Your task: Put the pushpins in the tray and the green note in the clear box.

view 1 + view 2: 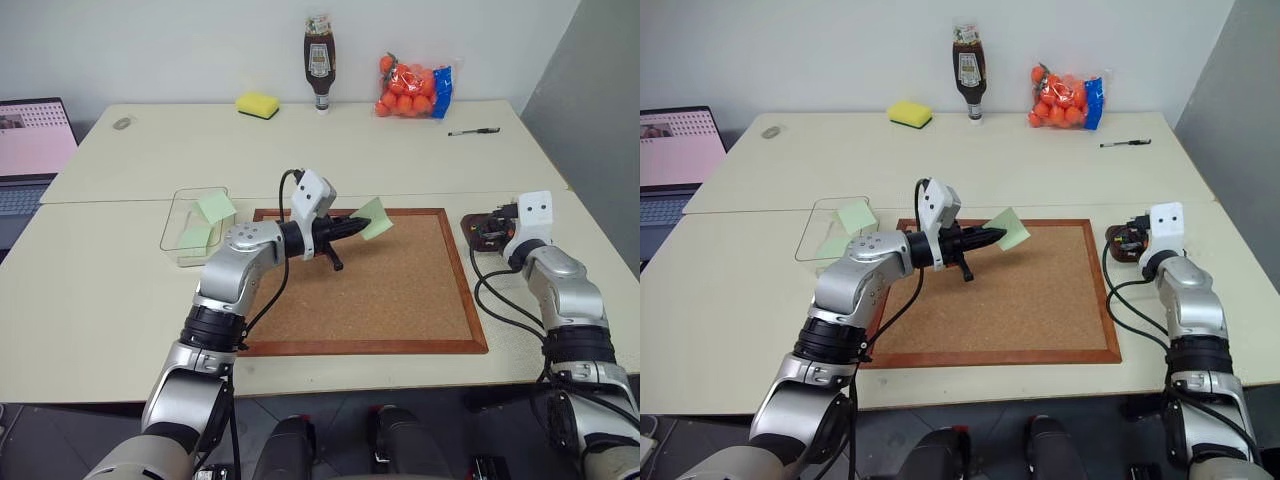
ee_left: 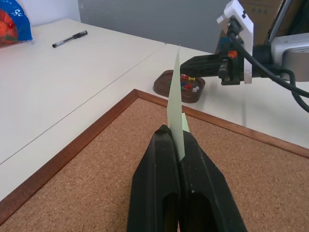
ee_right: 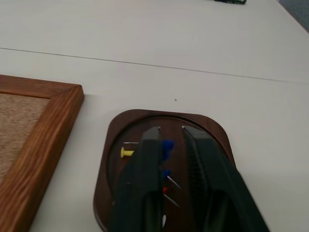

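My left gripper (image 1: pixel 352 226) is shut on the edge of a pale green note (image 1: pixel 376 219) and holds it upright above the cork board (image 1: pixel 400 300). The note (image 2: pixel 175 96) stands upright from the black fingertips in the left wrist view. The clear box (image 1: pixel 182 200) sits left of the board with two green notes inside. The dark-brown tray (image 3: pixel 164 116) lies right of the board and holds several pushpins, among them a yellow one (image 3: pixel 126 152) and a blue one (image 3: pixel 167 145). My right gripper (image 3: pixel 170 129) hovers over the tray, slightly open, with the blue pin against one finger's inner side.
At the back of the table stand a yellow sponge (image 1: pixel 257 104), a sauce bottle (image 1: pixel 319 60) and a bag of oranges (image 1: pixel 412 88). A pen (image 1: pixel 473 131) lies at the back right. A laptop (image 1: pixel 30 150) sits at the far left.
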`<state>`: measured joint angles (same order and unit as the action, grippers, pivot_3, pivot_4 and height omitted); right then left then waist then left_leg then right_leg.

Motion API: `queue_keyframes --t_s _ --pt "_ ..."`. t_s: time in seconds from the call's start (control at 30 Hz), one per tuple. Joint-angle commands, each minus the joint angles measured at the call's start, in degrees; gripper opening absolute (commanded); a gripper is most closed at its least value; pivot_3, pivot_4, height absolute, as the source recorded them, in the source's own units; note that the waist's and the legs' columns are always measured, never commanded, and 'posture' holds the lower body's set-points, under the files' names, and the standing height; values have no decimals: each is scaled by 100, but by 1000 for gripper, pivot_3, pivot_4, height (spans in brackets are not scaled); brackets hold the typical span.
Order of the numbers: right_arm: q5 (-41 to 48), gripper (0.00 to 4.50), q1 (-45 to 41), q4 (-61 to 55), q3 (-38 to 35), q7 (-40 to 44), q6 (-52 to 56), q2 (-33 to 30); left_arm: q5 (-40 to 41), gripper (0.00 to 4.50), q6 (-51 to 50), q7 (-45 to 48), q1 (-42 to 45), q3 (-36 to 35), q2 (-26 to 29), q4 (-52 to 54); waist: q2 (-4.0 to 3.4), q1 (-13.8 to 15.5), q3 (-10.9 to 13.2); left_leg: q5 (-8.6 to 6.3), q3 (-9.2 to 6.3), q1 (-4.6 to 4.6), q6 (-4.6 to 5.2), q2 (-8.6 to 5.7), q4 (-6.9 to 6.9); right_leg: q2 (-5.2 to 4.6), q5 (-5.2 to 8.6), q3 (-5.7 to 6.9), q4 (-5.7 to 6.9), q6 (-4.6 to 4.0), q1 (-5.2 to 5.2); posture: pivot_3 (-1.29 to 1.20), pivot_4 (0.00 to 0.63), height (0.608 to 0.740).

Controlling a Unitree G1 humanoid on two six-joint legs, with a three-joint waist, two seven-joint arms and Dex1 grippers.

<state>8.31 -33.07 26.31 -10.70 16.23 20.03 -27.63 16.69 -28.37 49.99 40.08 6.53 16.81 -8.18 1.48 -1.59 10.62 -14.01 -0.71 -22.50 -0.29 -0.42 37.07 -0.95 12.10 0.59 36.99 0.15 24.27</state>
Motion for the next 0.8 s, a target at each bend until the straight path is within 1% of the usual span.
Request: queue_keyframes --t_s 0.03,0.2,0.33,0.47,0.53,0.6,0.67,0.7,0.8 --pt "42 1716 -234 8 -171 -22 -245 -79 8 0 129 -24 29 -6 45 234 0 -2 0 0 1 0 0 0 0 0 0 -1 0 0 0 0 150 740" --pt "119 2968 -53 -482 -211 -22 -97 -60 -1 0 180 -44 50 -32 75 173 0 -4 0 0 0 1 0 1 1 0 0 0 4 0 0 0 150 740" --pt "242 2968 306 -1494 -157 195 45 -67 -54 0 204 -289 89 -188 156 241 0 -4 0 0 -1 2 0 2 1 -1 0 0 4 0 0 0 150 740" --pt "575 2968 795 -2825 131 870 321 -164 -161 0 24 -846 59 -527 423 515 -1 -13 0 0 -8 -2 0 10 0 -7 0 2 1 1 2 0 150 740" --pt "977 2968 961 -3732 492 1469 565 -230 -370 0 -162 -1280 -44 -787 746 752 -1 -17 0 0 -7 2 0 11 -1 -8 0 2 2 1 1 0 150 740" --pt "1235 2968 862 -4298 870 1873 759 -224 -527 0 -390 -1633 -152 -1016 1018 915 -5 -43 3 0 -8 7 0 14 0 -7 0 4 7 1 1 0 150 740" --pt "1581 2968 564 -4685 1306 2375 937 -137 -674 0 -692 -2023 -286 -1243 1254 1101 -5 -59 3 0 -9 16 0 19 -2 -4 0 2 13 0 0 0 150 740" --pt "1717 2968 400 -4794 1503 2565 1048 -83 -757 0 -817 -2238 -345 -1358 1340 1182 -6 -63 4 0 -15 23 0 21 -2 -1 0 8 13 0 -6 0 150 740" --pt "1733 2968 -116 -4658 2073 2990 1189 55 -874 0 -1251 -2723 -554 -1690 1507 1408 -5 -24 4 0 -27 29 -1 23 -1 0 0 20 14 0 -13 0 150 740"
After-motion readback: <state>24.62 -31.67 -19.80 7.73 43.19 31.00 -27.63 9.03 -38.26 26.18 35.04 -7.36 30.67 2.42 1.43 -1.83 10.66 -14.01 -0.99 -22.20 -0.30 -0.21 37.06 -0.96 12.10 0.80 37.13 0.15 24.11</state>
